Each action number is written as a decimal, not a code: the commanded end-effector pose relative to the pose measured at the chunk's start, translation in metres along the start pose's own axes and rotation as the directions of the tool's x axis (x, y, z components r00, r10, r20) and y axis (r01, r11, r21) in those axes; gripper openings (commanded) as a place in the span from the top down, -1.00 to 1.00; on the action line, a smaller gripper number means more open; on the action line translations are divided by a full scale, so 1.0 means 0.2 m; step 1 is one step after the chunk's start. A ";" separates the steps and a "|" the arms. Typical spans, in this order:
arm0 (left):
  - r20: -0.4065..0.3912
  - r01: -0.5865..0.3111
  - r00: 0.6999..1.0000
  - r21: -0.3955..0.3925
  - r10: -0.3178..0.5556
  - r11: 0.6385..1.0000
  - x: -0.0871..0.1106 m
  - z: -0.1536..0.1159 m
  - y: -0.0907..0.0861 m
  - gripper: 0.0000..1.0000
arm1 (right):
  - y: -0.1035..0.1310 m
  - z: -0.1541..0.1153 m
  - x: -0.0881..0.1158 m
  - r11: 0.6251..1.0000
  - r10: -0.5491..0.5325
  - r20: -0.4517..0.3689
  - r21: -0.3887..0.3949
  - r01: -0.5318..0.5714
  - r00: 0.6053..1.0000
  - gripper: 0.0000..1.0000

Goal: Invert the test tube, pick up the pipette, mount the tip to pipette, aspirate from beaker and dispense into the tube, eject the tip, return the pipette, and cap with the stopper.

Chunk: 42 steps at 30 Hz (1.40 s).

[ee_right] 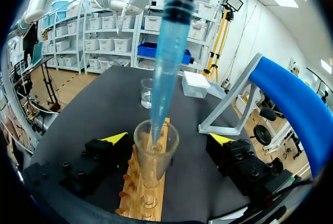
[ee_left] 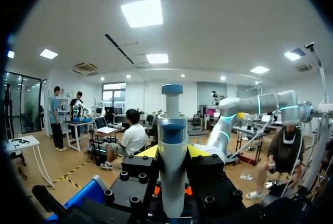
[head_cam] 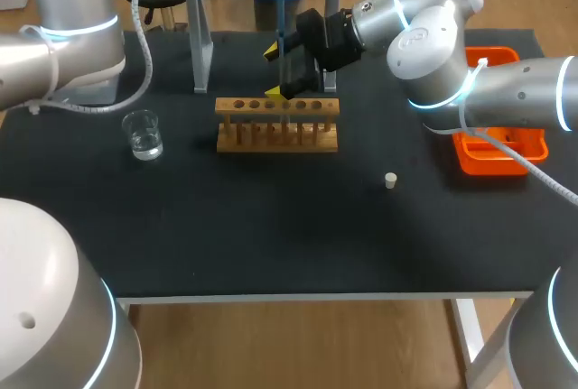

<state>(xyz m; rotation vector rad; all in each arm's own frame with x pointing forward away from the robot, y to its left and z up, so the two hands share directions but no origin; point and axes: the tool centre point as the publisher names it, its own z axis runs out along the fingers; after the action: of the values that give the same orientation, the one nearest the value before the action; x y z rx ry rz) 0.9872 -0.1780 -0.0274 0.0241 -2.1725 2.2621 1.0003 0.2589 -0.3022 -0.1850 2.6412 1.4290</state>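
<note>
the left gripper (ee_left: 173,152) clamps the pipette (ee_left: 172,130), its tip (ee_right: 162,78) just inside the test tube (ee_right: 155,156) in the far-middle rack (head_cam: 276,143), between the wide-apart fingers (ee_right: 115,138) of the right gripper (ee_right: 168,138); sideways drift could knock the test tube and spill.

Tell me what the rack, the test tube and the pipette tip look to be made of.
Rack: wood, probably unvarnished, judging by its tan, matte surface and dowel posts.
Test tube: clear glass or hard plastic. The wall is see-through and the rim glossy, but I cannot tell which of the two it is.
Pipette tip: likely translucent bluish plastic. It is smooth and tapered, and light passes through it.
</note>
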 end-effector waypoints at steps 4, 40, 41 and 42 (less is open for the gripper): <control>-0.017 -0.015 1.000 0.002 0.015 1.000 -0.01 0.01 0.01 1.00 | 0.00 0.00 0.00 1.000 0.000 -0.004 0.002 0.000 1.000 -1.00; -0.041 -0.060 0.997 0.004 0.060 0.998 0.04 0.04 0.06 1.00 | 0.00 0.00 0.00 1.000 0.000 -0.004 0.002 0.000 1.000 -1.00; -0.041 -0.058 0.997 0.002 0.058 0.998 0.05 0.04 0.06 1.00 | 0.00 0.00 0.00 1.000 0.000 -0.004 0.002 0.000 1.000 -1.00; -0.040 -0.058 0.998 -0.001 0.058 0.998 0.05 0.04 0.06 1.00 | 0.00 0.00 0.00 1.000 0.000 -0.004 0.002 0.000 1.000 -1.00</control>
<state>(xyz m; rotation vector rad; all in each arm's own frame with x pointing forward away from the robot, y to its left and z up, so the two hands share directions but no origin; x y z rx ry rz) 0.9782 -0.1865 -0.0396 -0.0865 -2.1795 2.2727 1.0003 0.2589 -0.3022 -0.1849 2.6412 1.4290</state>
